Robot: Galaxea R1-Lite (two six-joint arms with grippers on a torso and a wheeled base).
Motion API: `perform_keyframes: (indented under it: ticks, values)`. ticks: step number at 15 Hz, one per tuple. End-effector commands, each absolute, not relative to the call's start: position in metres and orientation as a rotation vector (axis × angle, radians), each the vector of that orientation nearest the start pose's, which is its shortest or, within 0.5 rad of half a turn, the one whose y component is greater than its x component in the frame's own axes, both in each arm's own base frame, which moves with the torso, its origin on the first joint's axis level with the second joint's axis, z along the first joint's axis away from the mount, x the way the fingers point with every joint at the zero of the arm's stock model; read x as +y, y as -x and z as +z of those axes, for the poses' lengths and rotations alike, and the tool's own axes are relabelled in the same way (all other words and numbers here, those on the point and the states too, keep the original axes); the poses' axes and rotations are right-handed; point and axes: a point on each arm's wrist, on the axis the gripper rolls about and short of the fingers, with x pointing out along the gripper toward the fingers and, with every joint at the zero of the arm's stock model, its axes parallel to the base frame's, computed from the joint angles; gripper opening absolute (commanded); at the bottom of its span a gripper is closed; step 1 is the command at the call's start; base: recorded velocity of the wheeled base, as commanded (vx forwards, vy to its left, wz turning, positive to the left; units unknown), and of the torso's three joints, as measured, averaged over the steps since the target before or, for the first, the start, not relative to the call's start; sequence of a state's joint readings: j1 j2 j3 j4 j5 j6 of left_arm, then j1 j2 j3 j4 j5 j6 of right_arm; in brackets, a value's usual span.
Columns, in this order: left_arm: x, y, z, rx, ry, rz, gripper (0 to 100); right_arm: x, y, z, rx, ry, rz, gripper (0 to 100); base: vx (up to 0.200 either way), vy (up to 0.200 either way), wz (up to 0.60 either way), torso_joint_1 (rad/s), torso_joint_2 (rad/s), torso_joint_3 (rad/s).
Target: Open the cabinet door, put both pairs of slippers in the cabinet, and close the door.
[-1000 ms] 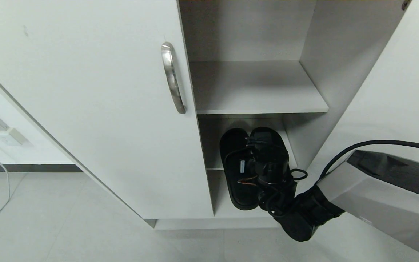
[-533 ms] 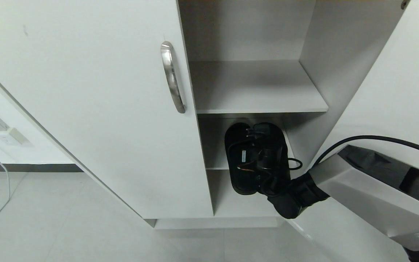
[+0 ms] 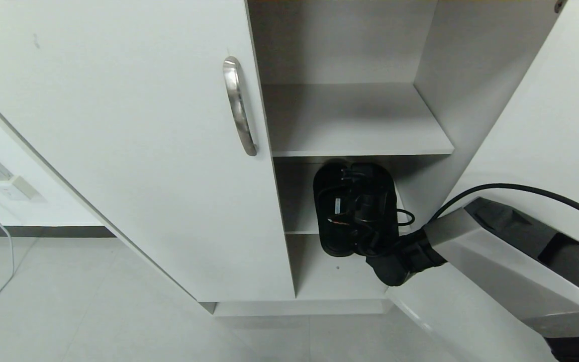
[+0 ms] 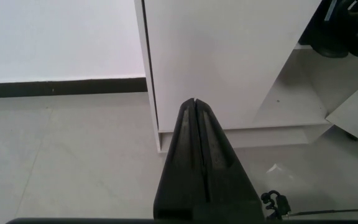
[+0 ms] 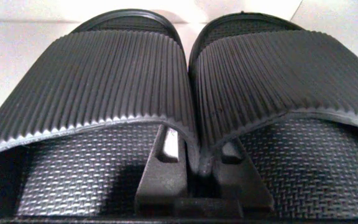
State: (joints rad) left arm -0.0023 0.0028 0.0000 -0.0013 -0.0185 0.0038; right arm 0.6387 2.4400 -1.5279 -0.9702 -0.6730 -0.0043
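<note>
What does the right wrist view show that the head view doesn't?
Right wrist adds: the ribbed straps and dimpled footbeds of the black slippers up close, with the right gripper and its fingers clamping the two inner edges together.
Head adds: the cabinet around them, with the left door closed, its metal handle, the right door open, and the slippers held below the shelf.
Both: the slippers side by side in the right gripper.

The black slippers (image 5: 123, 81) clamped in the right gripper (image 5: 194, 163) block everything ahead of its fingers (image 5: 164, 165). A cabinet shelf (image 3: 360, 151) runs just above them, the shut left door (image 3: 118, 125) flanks one side, the open right door (image 3: 546, 115) the other; below lies open bottom-compartment floor (image 3: 329, 281).
</note>
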Motion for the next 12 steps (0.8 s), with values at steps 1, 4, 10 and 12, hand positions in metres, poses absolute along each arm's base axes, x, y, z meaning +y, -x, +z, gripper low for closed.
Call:
perform_keyframes:
  ticks: [1, 4, 10, 12]
  values:
    - [-0.0004, 0.0226, 0.0757, 0.002, -0.003, -0.02, 0, 0.2845, -0.4071, 0.1093, -0.051, -0.035, -0.035, 0, 0.0, 0.0, 0.0, 0.0, 0.0, 0.0]
    - [-0.0003, 0.0226, 0.0757, 0.002, -0.003, -0.021, 0, 0.2859, -0.4091, 0.1131, -0.058, -0.04, -0.035, 0, 0.0, 0.0, 0.0, 0.0, 0.0, 0.0]
    - [-0.0003, 0.0226, 0.0757, 0.002, -0.003, -0.021, 0, 0.2866, -0.41, 0.1136, -0.052, -0.034, -0.032, 0, 0.0, 0.0, 0.0, 0.0, 0.0, 0.0]
    - [-0.0004, 0.0226, 0.0757, 0.002, -0.003, -0.02, 0, 0.2882, -0.412, 0.1114, -0.053, -0.036, -0.032, 0, 0.0, 0.0, 0.0, 0.0, 0.0, 0.0]
